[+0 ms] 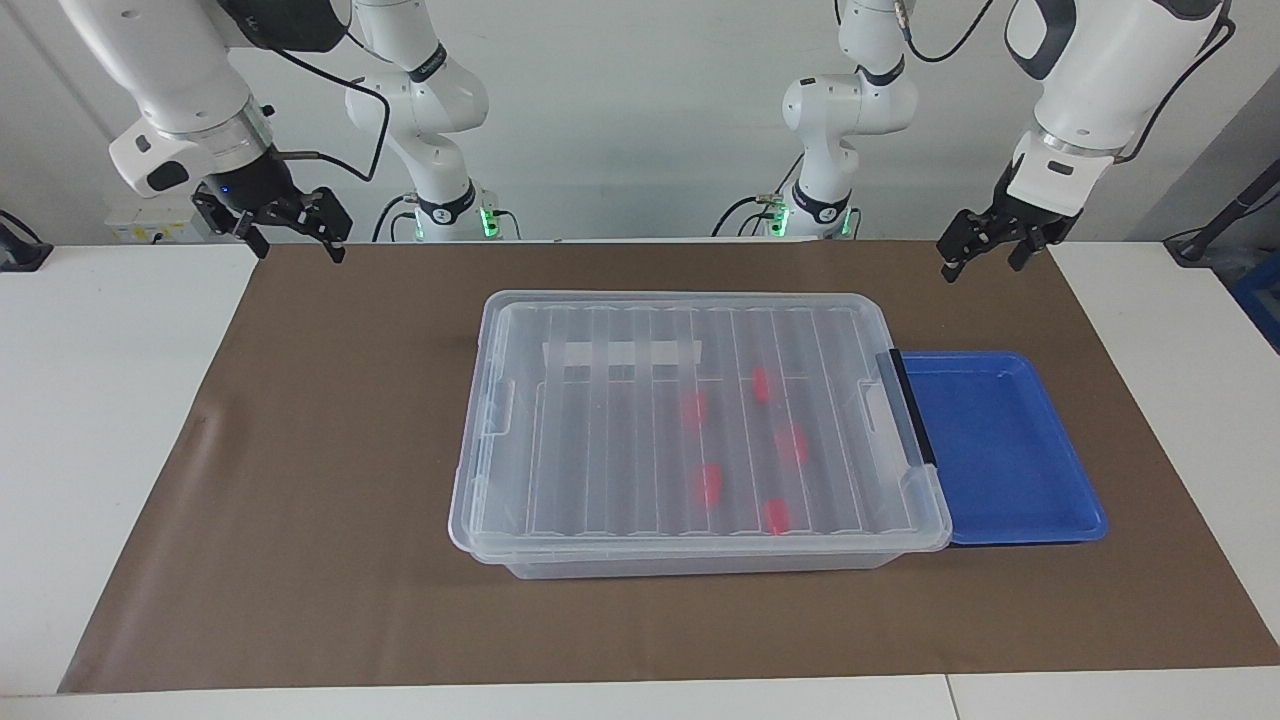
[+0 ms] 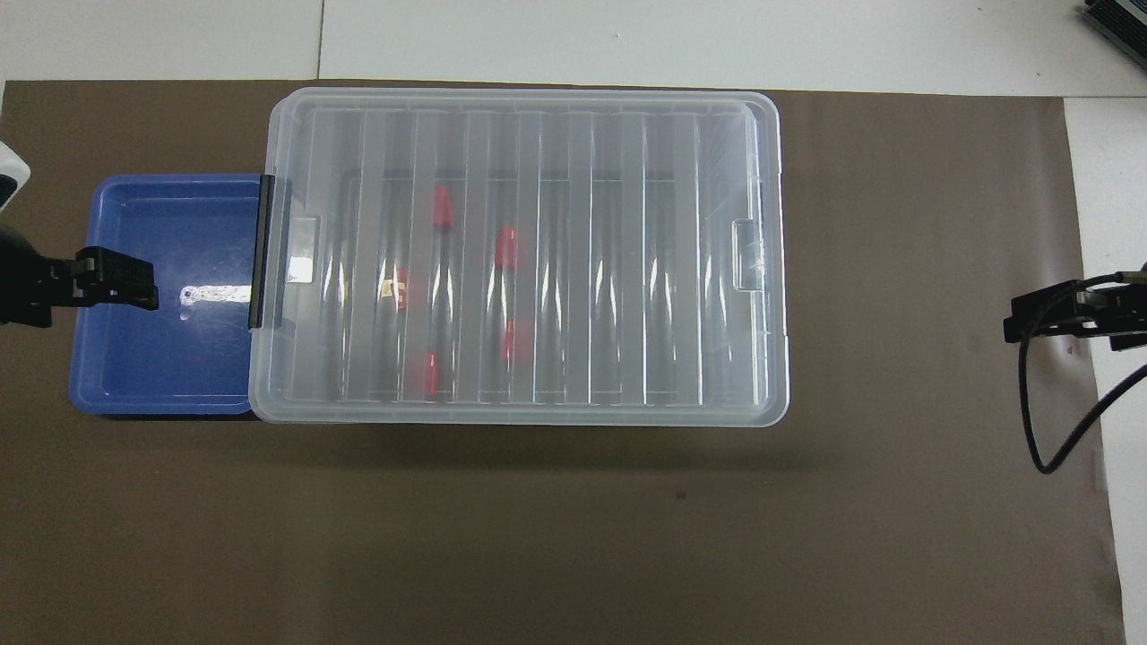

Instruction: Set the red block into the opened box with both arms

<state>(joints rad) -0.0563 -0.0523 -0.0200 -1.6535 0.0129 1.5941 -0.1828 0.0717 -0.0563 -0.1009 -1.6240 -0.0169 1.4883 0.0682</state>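
The box (image 1: 700, 425) (image 2: 529, 255) is a large clear bin in the middle of the brown mat, with its ribbed lid lying on top. Several red blocks, one of them the red block (image 1: 709, 484) (image 2: 513, 340), show blurred through the lid, inside the box. My left gripper (image 1: 983, 262) (image 2: 134, 285) hangs open and holds nothing, up in the air over the blue tray's end of the mat. High over the mat's edge at the right arm's end, my right gripper (image 1: 295, 245) (image 2: 1021, 322) is also open with nothing in it.
A blue tray (image 1: 1010, 450) (image 2: 161, 296) lies against the box's latch end, toward the left arm's end of the table. A black latch (image 1: 912, 405) runs along that end of the box. The brown mat (image 1: 330, 480) lies on a white table.
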